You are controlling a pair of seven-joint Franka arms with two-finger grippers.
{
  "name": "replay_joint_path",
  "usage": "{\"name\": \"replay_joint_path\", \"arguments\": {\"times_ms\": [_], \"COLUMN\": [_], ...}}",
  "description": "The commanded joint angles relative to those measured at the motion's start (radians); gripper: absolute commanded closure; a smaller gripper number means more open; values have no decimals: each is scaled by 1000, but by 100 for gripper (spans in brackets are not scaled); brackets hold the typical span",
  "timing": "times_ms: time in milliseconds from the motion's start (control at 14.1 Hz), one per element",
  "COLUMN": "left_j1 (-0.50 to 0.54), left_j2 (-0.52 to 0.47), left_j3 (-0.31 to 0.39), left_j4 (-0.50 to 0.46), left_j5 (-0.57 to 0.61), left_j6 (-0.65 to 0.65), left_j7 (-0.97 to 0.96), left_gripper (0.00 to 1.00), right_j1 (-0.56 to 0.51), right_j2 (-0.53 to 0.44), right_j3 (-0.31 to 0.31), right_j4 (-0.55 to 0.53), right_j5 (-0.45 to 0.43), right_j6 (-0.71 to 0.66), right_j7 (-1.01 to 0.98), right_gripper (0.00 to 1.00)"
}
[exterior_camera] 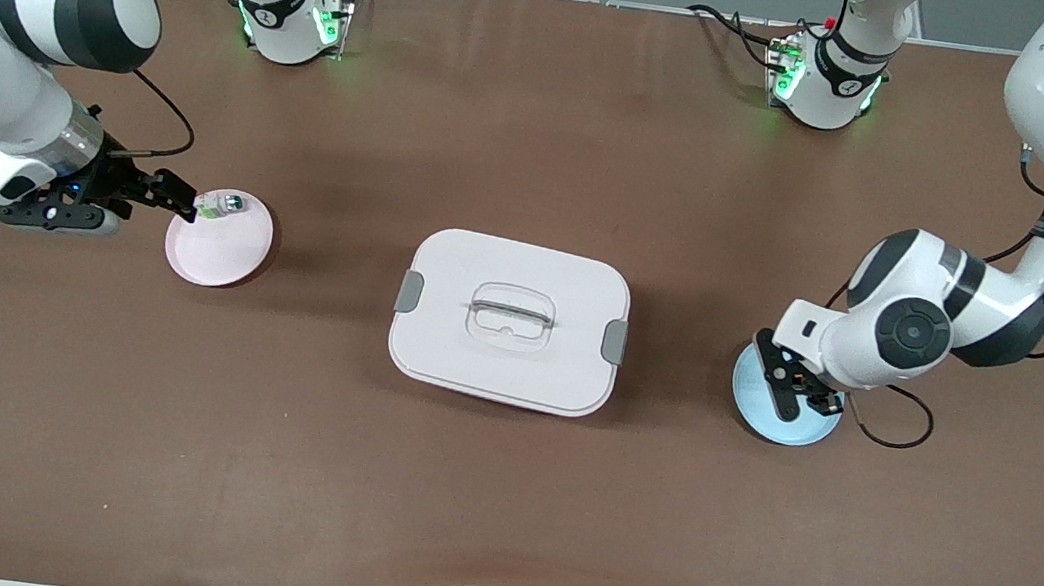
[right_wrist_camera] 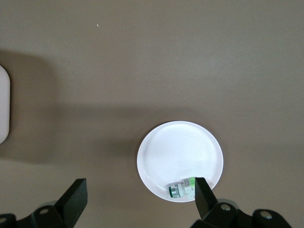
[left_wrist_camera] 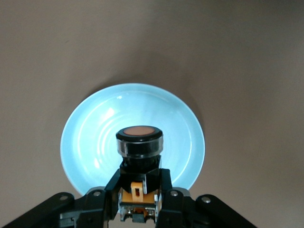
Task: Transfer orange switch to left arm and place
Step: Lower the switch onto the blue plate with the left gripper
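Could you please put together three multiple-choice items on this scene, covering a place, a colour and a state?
1. Where does the large white lidded plastic box stand?
A. between the two plates
B. on the pink plate
C. at the table's edge

2. What colour is the round plate under the left hand?
A. pink
B. light blue
C. green

3. How is the right hand?
A. shut on a switch
B. open, empty
C. out of view

Key: 1 A, box sits mid-table; 2 B, seen beneath the held small black orange-capped switch; 3 B, fingers spread apart.
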Motion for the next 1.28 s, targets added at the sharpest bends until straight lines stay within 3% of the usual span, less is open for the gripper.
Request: {"name": "replay_joint_path", "arguments": {"times_ms": [0, 285, 783, 1068, 1210], "left_j1": [24, 76, 92, 96, 96], "left_j2": [-6, -9, 70, 86, 77], "left_j3": [-4, -4, 2, 5, 5], "left_j4": [-64, -108, -112, -108, -110], "left_j5": [26, 60, 176, 180, 180], "left_j6": [75, 142, 230, 230, 221], "left_j7": [93, 277, 279, 276, 277], "left_gripper": [100, 100, 100, 100, 100], "right_j1": [-27, -50, -70, -72, -65], "right_j2": [-35, -36, -38, -13, -13], "right_j3": [16, 15, 18, 19, 22], "right_j4": [-22, -18, 11, 201, 224], "right_j5": [-21, -21, -27, -40, -41], "right_j6": [8, 2, -7, -168, -191], "right_j7": [-26, -72, -61, -61, -60], "right_gripper": [0, 0, 0, 0, 0]}}
